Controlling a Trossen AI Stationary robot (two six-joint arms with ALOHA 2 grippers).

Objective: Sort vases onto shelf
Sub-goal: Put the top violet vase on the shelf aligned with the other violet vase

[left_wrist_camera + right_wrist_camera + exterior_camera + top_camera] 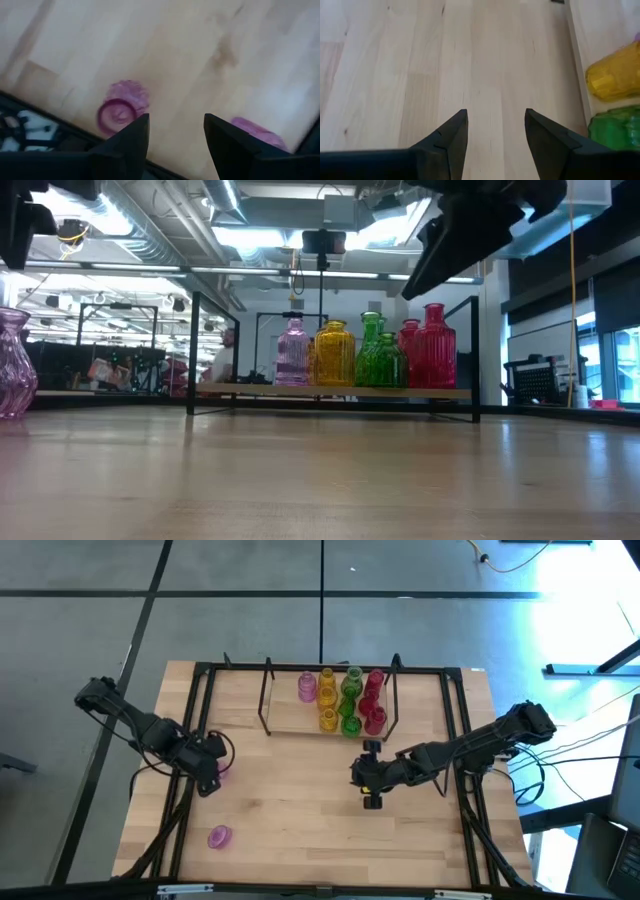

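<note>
The shelf (300,725) stands at the table's far middle. On it are one pink vase (307,687) and rows of yellow (328,700), green (350,705) and red vases (373,705), all upright (335,355). Two pink vases stand on the table at the left: one (219,837) near the front edge, one (224,772) right beside my left gripper (207,778). That gripper (176,132) is open and points steeply down, nothing between its fingers. My right gripper (371,785) hovers open over bare wood (496,125) in front of the shelf.
A black metal frame (200,700) runs around the wooden tabletop, with rails along the left and right sides. Bare wood lies between the two grippers (290,800). The shelf's left half (285,710) carries nothing but the one pink vase.
</note>
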